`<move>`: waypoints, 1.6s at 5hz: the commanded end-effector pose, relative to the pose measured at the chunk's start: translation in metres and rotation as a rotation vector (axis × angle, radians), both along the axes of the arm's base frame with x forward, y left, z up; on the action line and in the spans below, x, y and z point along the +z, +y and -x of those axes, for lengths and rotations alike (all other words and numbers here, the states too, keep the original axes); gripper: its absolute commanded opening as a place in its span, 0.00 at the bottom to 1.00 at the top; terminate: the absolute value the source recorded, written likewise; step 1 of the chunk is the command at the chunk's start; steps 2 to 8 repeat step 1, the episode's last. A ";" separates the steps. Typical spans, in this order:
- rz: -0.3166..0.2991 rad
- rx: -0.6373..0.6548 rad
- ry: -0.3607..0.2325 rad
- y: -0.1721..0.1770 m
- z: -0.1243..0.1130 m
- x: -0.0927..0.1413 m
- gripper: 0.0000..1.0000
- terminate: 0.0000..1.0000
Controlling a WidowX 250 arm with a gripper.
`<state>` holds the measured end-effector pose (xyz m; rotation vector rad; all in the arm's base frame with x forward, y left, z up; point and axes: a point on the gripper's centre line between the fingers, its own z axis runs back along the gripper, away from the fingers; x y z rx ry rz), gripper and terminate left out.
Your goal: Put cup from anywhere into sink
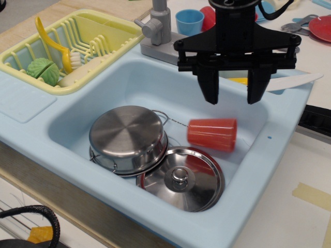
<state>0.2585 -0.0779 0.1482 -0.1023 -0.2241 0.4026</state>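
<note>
The orange-red cup (212, 134) lies on its side inside the light-blue sink (258, 170), its mouth pointing right, just above the steel lid. My black gripper (232, 95) hangs above the basin, directly over the cup, with its two fingers spread apart and nothing between them. The cup is free of the fingers.
An upturned steel pot (128, 137) and a steel lid (181, 178) fill the basin's front left. A grey faucet (160, 31) stands behind. A yellow dish rack (72, 46) is at left. A small blue cup (189, 20), a shorter red cup (208, 16) and a knife (282, 81) sit behind the sink.
</note>
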 end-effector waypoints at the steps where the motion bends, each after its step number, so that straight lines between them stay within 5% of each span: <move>1: 0.011 -0.005 -0.033 -0.002 0.000 0.009 1.00 1.00; 8: 0.011 -0.005 -0.033 -0.002 0.000 0.009 1.00 1.00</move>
